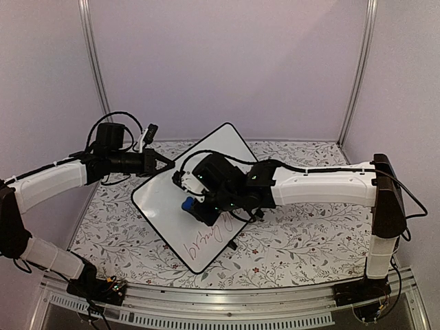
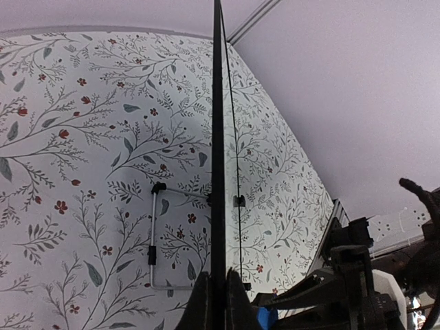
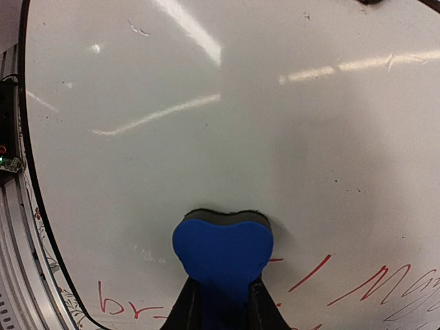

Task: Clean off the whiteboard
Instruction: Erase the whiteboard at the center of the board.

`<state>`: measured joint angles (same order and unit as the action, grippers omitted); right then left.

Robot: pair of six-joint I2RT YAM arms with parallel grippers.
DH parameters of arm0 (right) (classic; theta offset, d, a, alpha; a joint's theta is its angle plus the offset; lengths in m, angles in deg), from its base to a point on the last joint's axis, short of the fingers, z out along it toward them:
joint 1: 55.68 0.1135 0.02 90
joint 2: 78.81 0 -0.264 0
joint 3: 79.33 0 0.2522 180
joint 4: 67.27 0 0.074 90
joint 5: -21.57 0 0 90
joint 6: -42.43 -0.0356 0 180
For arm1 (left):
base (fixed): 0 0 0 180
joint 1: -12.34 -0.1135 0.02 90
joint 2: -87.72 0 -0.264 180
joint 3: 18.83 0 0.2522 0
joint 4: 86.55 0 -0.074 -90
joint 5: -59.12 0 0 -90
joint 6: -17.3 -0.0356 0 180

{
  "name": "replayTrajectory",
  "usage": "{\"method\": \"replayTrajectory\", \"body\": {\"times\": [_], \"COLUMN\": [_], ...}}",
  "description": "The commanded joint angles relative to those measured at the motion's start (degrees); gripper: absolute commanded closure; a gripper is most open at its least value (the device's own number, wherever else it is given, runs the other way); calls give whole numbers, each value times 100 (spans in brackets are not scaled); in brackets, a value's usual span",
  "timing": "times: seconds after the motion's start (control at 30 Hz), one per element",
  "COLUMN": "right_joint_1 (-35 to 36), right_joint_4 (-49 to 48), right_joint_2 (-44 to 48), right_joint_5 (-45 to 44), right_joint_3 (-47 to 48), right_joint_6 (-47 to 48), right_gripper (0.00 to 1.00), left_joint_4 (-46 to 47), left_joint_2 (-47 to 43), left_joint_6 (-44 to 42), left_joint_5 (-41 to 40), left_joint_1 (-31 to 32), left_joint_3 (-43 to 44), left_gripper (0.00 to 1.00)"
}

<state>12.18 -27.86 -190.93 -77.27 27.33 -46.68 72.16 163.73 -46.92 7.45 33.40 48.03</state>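
on the whiteboard [image 1: 165, 201], unreadable red scrawl [image 3: 364, 285]; right gripper [image 3: 221, 302] pinches blue eraser [image 3: 222, 251], left gripper [image 2: 218, 300] pinches the whiteboard.

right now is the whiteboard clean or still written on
Partly written on: red marker writing runs beside the blue eraser on the whiteboard; the rest looks clean.

— What colour is the whiteboard [image 1: 168, 199]?
— White, with a thin black rim. The writing [image 3: 309, 273] on it is mostly red, plus a little thin grey scrawl.
— And the eraser [image 3: 222, 251]?
— Bright blue, with a dark grey felt layer.
— The tablecloth [image 1: 302, 237]?
— White, printed all over with grey-green leafy twigs and small red flowers.
— The machines?
— The left arm [image 1: 48, 184] and right arm [image 1: 323, 187] have white shells and black joints. The walls [image 1: 227, 69] are plain pale lilac.
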Motion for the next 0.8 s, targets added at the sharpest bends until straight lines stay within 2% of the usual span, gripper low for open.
{"method": "replayTrajectory", "body": {"times": [0.0,0.77], "right_joint_1": [-11,-11], "right_joint_4": [-58,-177], "right_joint_2": [269,329], "right_joint_5": [-42,-57], "right_joint_3": [-54,-218], "right_joint_6": [-62,-62], "right_gripper": [97,96], "left_joint_4": [-30,-35], "left_joint_2": [98,125], "left_joint_6": [-132,-123], "left_joint_5": [0,6], "left_joint_1": [86,86], "left_joint_3": [59,51], "left_gripper": [100,100]}}
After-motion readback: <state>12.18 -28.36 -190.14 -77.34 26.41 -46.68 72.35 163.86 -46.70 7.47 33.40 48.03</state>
